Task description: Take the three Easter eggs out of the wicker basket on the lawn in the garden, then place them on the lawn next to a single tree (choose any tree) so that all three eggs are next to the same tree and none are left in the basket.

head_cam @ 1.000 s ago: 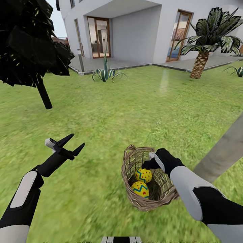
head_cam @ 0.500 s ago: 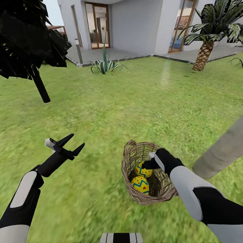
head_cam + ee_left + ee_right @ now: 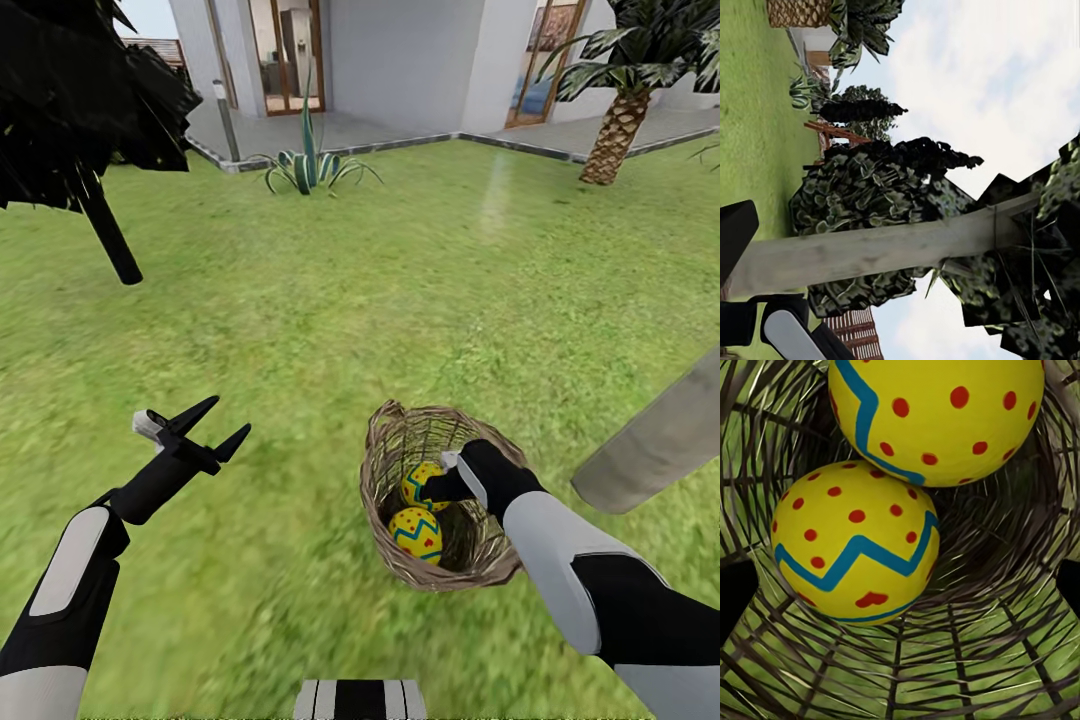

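Spotter: Conifer (image 3: pixel 108 238) at far left, well apart from the work. Next along, left gripper (image 3: pixel 232 414) held over bare lawn (image 3: pixel 330 300), fingers spread wide, nothing between them.

Driver: Noted. Further right?

Spotter: Then wicker basket (image 3: pixel 378 500) sitting on the grass. Two Easter eggs (image 3: pixel 417 533) counted inside, one touching the other, the nearer low against the wall, the farther (image 3: pixel 418 480) tucked just under the right gripper (image 3: pixel 432 490).

Driver: Closed on it?

Spotter: Cannot tell; fingertips buried behind the wrist in the head view. From the right wrist, looking straight into the basket at both eggs (image 3: pixel 855 544), the upper one (image 3: pixel 937 412) closest ahead, just beyond the fingers along the line of reach.

Driver: So right arm by far the nearer, left well off to the side. Long axis?

Spotter: Hard to judge; for the lower egg, seemingly across the approach.

Driver: And the drop spot?

Spotter: Pale tree (image 3: pixel 655 445) trunk near the basket, on the right arm's side; probably a short outward swing once lifted clear of the rim. Palm (image 3: pixel 612 140) far behind at the right edge
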Controlling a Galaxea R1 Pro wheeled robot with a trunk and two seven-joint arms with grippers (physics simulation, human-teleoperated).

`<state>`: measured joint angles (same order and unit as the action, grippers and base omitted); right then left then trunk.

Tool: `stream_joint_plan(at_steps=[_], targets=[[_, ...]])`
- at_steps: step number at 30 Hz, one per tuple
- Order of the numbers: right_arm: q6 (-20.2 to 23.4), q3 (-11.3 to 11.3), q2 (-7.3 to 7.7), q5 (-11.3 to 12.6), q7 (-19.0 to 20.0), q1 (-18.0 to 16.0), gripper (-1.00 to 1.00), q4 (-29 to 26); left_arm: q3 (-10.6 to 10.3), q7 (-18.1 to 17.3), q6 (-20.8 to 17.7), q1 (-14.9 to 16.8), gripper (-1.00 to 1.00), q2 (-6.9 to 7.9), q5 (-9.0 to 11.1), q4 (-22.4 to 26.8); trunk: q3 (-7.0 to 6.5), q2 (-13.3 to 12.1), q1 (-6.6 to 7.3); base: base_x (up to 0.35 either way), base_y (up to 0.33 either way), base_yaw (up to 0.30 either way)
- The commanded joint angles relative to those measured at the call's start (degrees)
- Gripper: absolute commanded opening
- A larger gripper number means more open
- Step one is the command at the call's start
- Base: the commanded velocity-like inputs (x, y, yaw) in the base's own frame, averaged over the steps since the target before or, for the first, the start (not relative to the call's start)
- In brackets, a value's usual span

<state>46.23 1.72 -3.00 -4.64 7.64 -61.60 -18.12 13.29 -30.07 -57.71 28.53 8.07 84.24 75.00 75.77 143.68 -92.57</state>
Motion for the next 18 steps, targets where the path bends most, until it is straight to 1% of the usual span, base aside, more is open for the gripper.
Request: stream_joint_plan(at_steps=[1,2,5,15,16,17,18], targets=[[0.0,0.5,0.02,-0.5,0.4,0.0,1.00,-0.1,0.1,-0.3,-0.3,0.0,1.00,0.00,-0.1,0.0,0.27,0.0,-0.01,0.000,0.000,0.000],[-0.7,1.3,0.01,-0.5,0.5,0.0,1.00,-0.1,0.1,-0.3,-0.3,0.0,1.00,0.01,-0.1,0.0,0.49,0.0,-0.04,0.000,0.000,0.000],[-1.6,2.2,0.01,-0.5,0.5,0.0,1.00,-0.1,0.1,-0.3,-0.3,0.0,1.00,0.02,-0.1,0.0,1.15,0.1,-0.11,0.000,0.000,0.000],[-2.0,2.7,0.04,-0.5,0.6,0.1,1.00,-0.2,0.0,-0.3,-0.2,0.0,1.00,0.00,-0.1,0.0,3.37,0.2,-0.37,0.000,0.000,0.000],[-2.1,2.8,0.03,-0.5,1.3,0.1,1.00,-0.2,0.0,-0.3,-0.2,0.0,1.00,0.00,-0.1,0.0,3.59,0.2,-0.40,0.000,0.000,0.000],[-2.2,2.8,0.05,-0.5,3.0,0.1,1.00,-0.2,0.0,-0.3,-0.2,0.0,1.00,0.01,-0.1,0.0,3.81,0.2,-0.42,0.000,0.000,0.000],[-2.2,3.4,0.12,-0.6,5.3,0.1,1.00,-0.2,0.0,-0.3,-0.2,0.0,1.00,0.01,-0.1,0.0,4.03,0.3,-0.45,0.000,0.000,0.000]])
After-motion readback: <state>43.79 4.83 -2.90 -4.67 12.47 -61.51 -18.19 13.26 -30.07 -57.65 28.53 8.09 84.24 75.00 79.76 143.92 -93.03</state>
